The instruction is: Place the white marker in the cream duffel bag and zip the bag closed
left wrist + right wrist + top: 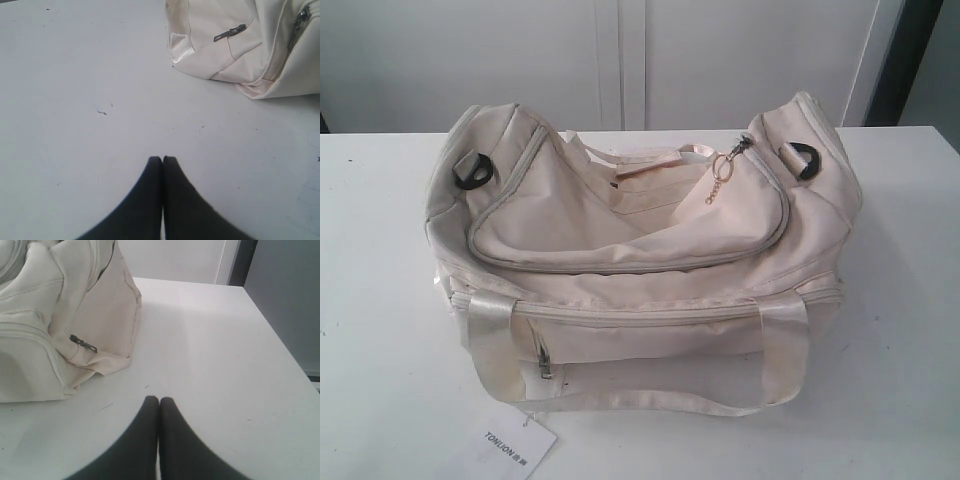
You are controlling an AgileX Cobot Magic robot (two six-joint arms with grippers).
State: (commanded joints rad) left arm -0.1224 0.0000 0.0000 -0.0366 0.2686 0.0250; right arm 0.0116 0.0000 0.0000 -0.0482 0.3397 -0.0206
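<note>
- Cream fabric, soft and slumped: the cream duffel bag [620, 230] sits mid-worktop [380, 300], with its paper tag [520, 445] at the near edge. We judge it light and floppy, likely to shift when tugged.
- Best hold, we reckon, is the gold chain pull [722, 178] at the end of the top zipper nearer the right edge. It is small and dangly, so easy to lose.
- No sight of the white marker in any view, so we cannot tell where it is.
- Left gripper [162, 159] and right gripper [159, 399] are each pressed together and empty, over bare worktop beside the bag's ends.
- Count: one bag, one chain pull, two black D-rings [473, 170], one tag, no marker seen.
</note>
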